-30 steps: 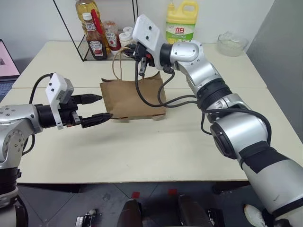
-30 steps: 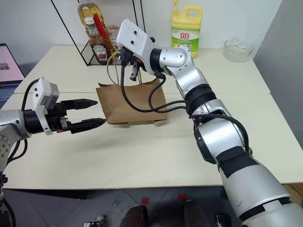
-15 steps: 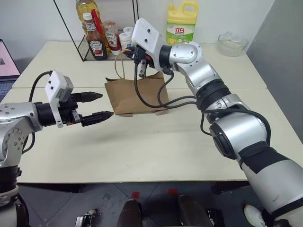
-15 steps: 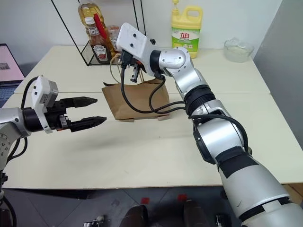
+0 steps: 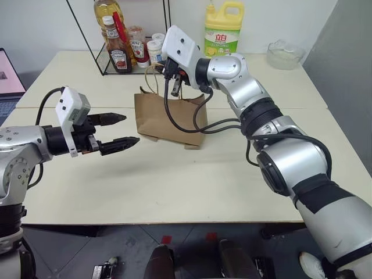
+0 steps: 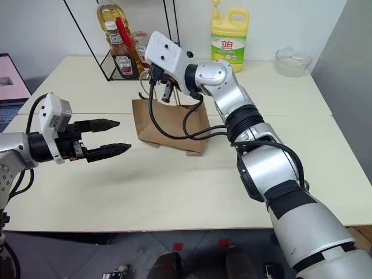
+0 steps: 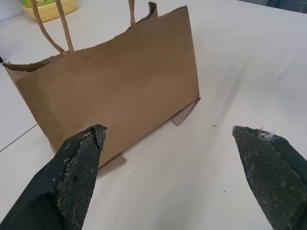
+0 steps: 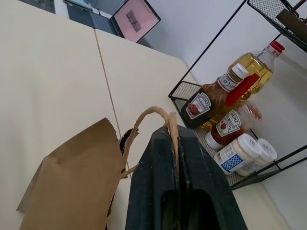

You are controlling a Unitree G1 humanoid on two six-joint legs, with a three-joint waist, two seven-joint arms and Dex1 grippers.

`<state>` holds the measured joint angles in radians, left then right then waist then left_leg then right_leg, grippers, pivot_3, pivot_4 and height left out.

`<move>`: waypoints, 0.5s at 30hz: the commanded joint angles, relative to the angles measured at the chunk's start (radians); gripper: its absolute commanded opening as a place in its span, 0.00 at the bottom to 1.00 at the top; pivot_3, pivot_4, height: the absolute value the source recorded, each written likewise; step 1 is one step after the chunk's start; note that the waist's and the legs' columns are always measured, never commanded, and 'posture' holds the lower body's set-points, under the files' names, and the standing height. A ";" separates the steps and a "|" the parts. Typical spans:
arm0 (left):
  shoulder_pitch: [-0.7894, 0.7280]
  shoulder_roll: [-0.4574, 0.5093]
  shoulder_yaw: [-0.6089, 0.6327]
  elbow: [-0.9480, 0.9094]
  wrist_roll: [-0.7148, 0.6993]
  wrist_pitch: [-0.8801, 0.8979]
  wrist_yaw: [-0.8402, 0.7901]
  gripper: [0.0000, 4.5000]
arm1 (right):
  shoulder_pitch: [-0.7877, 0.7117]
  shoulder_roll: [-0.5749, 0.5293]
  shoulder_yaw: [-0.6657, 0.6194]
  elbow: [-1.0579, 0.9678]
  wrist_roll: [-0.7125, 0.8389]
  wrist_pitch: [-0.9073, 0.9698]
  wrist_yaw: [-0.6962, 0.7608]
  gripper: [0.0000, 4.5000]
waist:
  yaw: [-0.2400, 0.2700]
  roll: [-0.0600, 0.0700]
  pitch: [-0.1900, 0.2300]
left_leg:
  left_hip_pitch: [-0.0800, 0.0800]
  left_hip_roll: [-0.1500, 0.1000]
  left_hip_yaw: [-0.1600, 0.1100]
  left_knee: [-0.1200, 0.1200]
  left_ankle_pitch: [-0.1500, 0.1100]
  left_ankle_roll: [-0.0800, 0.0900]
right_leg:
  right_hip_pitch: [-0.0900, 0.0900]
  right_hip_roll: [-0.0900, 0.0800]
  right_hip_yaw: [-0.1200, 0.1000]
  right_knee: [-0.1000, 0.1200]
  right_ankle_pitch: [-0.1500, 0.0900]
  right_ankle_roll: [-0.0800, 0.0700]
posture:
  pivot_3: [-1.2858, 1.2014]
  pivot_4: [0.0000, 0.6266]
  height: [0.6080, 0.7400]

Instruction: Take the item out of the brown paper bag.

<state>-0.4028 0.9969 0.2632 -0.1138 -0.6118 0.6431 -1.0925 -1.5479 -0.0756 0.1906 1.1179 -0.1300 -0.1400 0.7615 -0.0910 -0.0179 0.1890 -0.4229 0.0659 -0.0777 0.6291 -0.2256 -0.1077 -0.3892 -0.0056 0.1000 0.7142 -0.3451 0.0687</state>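
Observation:
The brown paper bag (image 5: 168, 119) stands upright on the cream table (image 5: 174, 180), creased, its mouth facing up. My right gripper (image 5: 173, 87) hangs just above the bag's mouth, shut on one tan cord handle (image 8: 148, 115), which loops over the closed fingers (image 8: 163, 163). The second handle (image 7: 62, 28) rises free beside it. My left gripper (image 5: 129, 129) is held level to the left of the bag, open and holding nothing, a short gap from the bag's side (image 7: 120, 86). The item is hidden inside the bag.
A black wire rack (image 5: 116, 64) at the back left holds ketchup bottles (image 5: 118, 53), an oil bottle and small jars. A yellow detergent jug (image 5: 222, 29) stands behind the bag. A glass bowl (image 5: 285, 53) sits at the back right, a laptop (image 8: 134, 14) at the far left.
The bag has turned a little and shifted slightly right, hanging by its handle from the shut right gripper. The left gripper stayed where it was.

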 commanded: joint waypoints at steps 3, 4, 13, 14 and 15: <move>-0.022 -0.002 0.001 -0.014 0.003 -0.021 -0.001 1.00 | -0.020 -0.019 0.014 -0.017 -0.034 -0.100 -0.020 0.01 | 0.000 0.000 0.000 | 0.000 0.000 0.000 0.000 0.000 0.000 | 0.000 0.000 0.000 0.000 0.000 0.000 | 0.52 0.24 1.00; -0.024 -0.003 0.000 -0.014 0.003 -0.021 0.000 1.00 | -0.019 -0.022 0.021 -0.017 -0.043 -0.122 -0.021 0.01 | 0.000 0.000 0.000 | 0.000 0.000 0.000 0.000 0.000 0.000 | 0.000 0.000 0.000 0.000 0.000 0.000 | 0.52 0.24 1.00; -0.028 -0.002 -0.003 -0.016 0.000 -0.020 0.004 1.00 | -0.031 -0.030 0.038 0.017 -0.087 -0.210 -0.043 0.01 | 0.000 0.000 0.000 | 0.000 0.000 0.000 0.000 0.000 0.000 | 0.000 0.000 0.000 0.000 0.000 0.000 | 0.52 0.24 1.00; -0.029 -0.002 -0.003 -0.016 0.000 -0.020 0.005 1.00 | -0.032 -0.029 0.038 0.020 -0.088 -0.211 -0.044 0.01 | 0.000 0.000 0.000 | 0.000 0.000 0.000 0.000 0.000 0.000 | 0.000 0.000 0.000 0.000 0.000 0.000 | 0.52 0.24 1.00; -0.029 -0.002 -0.004 -0.016 0.001 -0.020 0.005 1.00 | -0.032 -0.029 0.038 0.023 -0.088 -0.212 -0.043 0.01 | 0.000 0.000 0.000 | 0.000 0.000 0.000 0.000 0.000 0.000 | 0.000 0.000 0.000 0.000 0.000 0.000 | 0.52 0.24 1.00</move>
<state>-0.4128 0.9926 0.2444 -0.1135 -0.6115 0.6423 -1.0850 -1.5454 -0.0978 0.2389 1.1542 -0.2162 -0.3225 0.7324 -0.0911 -0.0179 0.1890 -0.4229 0.0659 -0.0779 0.6292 -0.2253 -0.1081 -0.3892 -0.0057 0.0997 0.7144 -0.3451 0.0686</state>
